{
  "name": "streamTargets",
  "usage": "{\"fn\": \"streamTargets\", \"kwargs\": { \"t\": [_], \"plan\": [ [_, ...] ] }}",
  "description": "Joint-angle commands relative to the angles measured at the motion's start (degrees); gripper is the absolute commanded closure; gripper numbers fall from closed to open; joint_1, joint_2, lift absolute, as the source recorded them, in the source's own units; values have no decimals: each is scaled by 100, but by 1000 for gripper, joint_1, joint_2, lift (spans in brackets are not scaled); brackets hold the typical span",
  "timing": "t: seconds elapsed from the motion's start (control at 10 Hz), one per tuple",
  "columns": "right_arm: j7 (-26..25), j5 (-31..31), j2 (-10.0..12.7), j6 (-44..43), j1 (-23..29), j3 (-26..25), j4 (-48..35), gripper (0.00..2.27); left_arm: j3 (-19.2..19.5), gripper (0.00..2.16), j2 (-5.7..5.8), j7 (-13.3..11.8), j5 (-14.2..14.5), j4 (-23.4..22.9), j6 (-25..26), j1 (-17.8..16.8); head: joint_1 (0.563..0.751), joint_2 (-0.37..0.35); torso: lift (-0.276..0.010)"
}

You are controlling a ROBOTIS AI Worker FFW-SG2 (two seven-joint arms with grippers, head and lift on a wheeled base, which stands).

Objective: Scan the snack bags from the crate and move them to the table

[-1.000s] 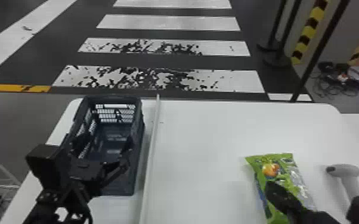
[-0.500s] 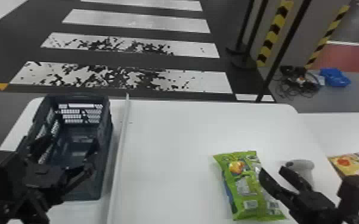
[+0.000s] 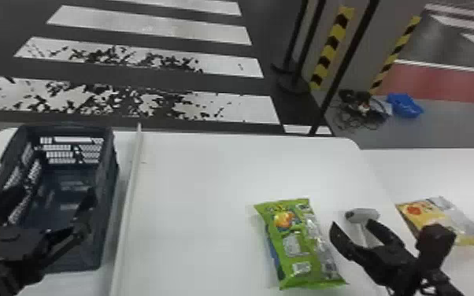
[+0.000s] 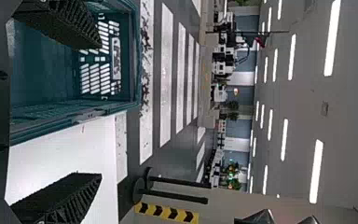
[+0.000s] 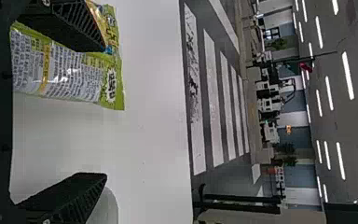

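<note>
Green snack bag [image 3: 297, 244] lies flat on the white table [image 3: 193, 189], outside the crate, its length running roughly toward the robot. Right gripper [image 3: 351, 228] is positioned just to the right of this bag, fingers spread wide. Grey handheld scanner [image 3: 366, 215] lies on the table beyond those fingers, between the green snack bag and a yellow snack bag [image 3: 425, 214]. The latter lies farther right, by the join with the adjoining white surface [image 3: 437, 173]. Dark plastic crate [image 3: 108, 189] stands at the table's left side, with a narrow white rail [image 3: 128, 204] running along the table between it and the green snack bag. Left gripper [image 3: 47, 202] is at the crate, fingers likewise spread; its height relative to the crate rim is difficult to establish from the head view.
</note>
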Motion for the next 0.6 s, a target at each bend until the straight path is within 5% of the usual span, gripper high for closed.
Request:
{"fn": "streamTargets", "kwargs": {
  "t": [0.0, 0.5],
  "plan": [
    [-20, 41, -140, -309, -155, 1, 409, 26, 9, 9, 2, -1, 0, 11, 0, 11, 695, -235, -95],
    [-152, 296, -518, -942, -761, 19, 1718, 36, 17, 9, -16, -10, 0, 81, 0, 11, 695, -299, -95]
  ]
}}
